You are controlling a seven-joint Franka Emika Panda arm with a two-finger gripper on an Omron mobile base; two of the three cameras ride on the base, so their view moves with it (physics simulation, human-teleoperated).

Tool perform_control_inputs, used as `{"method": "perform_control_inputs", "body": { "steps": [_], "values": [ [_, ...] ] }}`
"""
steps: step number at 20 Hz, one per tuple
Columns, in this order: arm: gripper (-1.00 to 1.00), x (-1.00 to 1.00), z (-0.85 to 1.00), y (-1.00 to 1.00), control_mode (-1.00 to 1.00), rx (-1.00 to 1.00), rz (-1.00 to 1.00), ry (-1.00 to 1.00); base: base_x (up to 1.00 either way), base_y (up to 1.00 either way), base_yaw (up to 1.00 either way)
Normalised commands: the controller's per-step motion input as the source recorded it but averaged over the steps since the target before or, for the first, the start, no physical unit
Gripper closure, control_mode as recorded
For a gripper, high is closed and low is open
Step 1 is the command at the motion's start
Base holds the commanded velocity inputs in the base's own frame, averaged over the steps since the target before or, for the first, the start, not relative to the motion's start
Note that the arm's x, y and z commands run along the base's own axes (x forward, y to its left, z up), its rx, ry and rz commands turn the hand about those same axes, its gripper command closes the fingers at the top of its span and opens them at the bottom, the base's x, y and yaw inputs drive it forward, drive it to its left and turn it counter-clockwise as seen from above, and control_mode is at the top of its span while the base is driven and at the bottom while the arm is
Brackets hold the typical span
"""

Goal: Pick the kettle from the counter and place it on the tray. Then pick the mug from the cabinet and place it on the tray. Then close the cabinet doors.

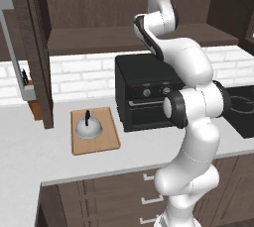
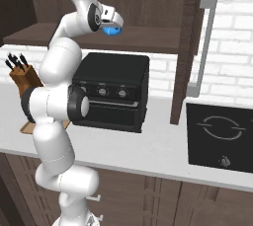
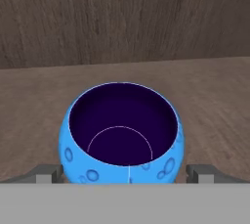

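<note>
My tool (image 2: 112, 26) is up inside the cabinet (image 2: 123, 3), right at the mug (image 2: 112, 30). Through the hand camera the mug (image 3: 121, 133) sits between my two fingertips (image 3: 49, 173), one on each side of its blue body, with a sliver of gap showing on both sides, so the tool is spread apart around the cup and I cannot tell whether the pads touch it yet. The mug stands upright on the cabinet shelf (image 3: 215, 100), its dark inside facing my camera, the wooden back wall of the cabinet behind it.

Moving outward, the arm reaches up and over the black oven (image 2: 112, 92), which stands on the surface (image 2: 148, 141) below the shelf. In the left base camera I see the kettle (image 1: 89, 127) sitting upright on the tray (image 1: 95, 130), its thin black handle pointing up; the tray lies flat on the surface (image 1: 30, 141) just left of the oven (image 1: 144, 94). A cabinet door (image 1: 37, 47) hangs open on the left, and in the right base camera the other door (image 2: 188, 47) is swung open too, with its silver bar handle (image 2: 203, 42) beside it. A knife block (image 2: 24, 79) stands at the far left, and the black stovetop (image 2: 220, 136) lies on the right.
</note>
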Motion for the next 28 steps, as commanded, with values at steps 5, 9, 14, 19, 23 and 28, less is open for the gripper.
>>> {"method": "perform_control_inputs", "body": {
  "steps": [5,9,14,19,23,28],
  "values": [
    [-1.0,0.0,-0.06,-0.05,-1.0,0.07,-0.04,-0.1,0.0,0.0,0.0],
    [-1.0,0.0,0.0,0.0,-1.0,0.1,0.0,-0.1,0.0,0.0,0.0],
    [-1.0,0.0,0.0,0.0,-1.0,0.01,-0.03,0.0,0.0,0.0,0.0],
    [1.0,0.0,0.0,0.0,-1.0,0.0,-0.08,0.04,0.0,0.0,0.0],
    [1.0,0.0,0.0,0.0,-1.0,0.0,-0.06,0.0,0.0,0.0,0.0],
    [1.0,0.0,0.0,0.0,-1.0,0.0,-0.02,0.0,0.0,0.0,0.0]
  ]
}}
